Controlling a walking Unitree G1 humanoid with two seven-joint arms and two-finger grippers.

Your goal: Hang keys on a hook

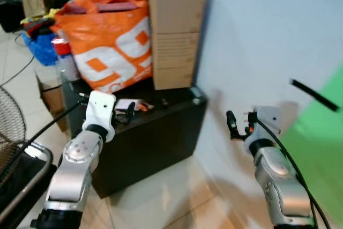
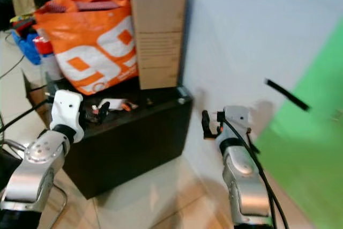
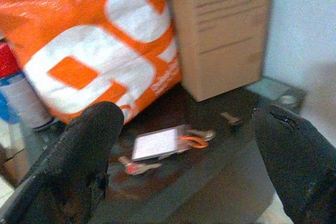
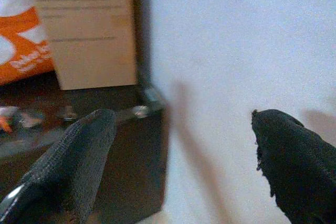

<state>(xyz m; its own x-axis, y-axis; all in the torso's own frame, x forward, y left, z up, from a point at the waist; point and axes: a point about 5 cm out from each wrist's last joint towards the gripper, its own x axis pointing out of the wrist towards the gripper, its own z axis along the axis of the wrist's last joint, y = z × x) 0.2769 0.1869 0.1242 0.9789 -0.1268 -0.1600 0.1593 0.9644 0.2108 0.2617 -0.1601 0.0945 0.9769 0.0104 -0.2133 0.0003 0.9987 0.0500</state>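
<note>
The keys (image 3: 157, 142) lie flat on the black cabinet (image 1: 161, 132): a white tag, an orange ring and small keys beside it. They also show as a pale patch, the keys (image 1: 134, 104), just beyond my left gripper (image 1: 126, 113). That gripper hovers well above the cabinet's front part, open, with nothing between its fingers (image 3: 94, 129). My right gripper (image 1: 239, 124) is open and held up close to the pale wall, right of the cabinet. A short black bar (image 1: 315, 95) sticks out from the wall further right, too blurred to tell its shape.
An orange and white bag (image 1: 110, 41) and a tall cardboard box (image 1: 174, 30) stand at the back of the cabinet. A spray can (image 1: 65, 57) and clutter sit to the left, with a fan grille (image 1: 10, 122) near my left arm. A green panel (image 1: 316, 148) covers the wall at right.
</note>
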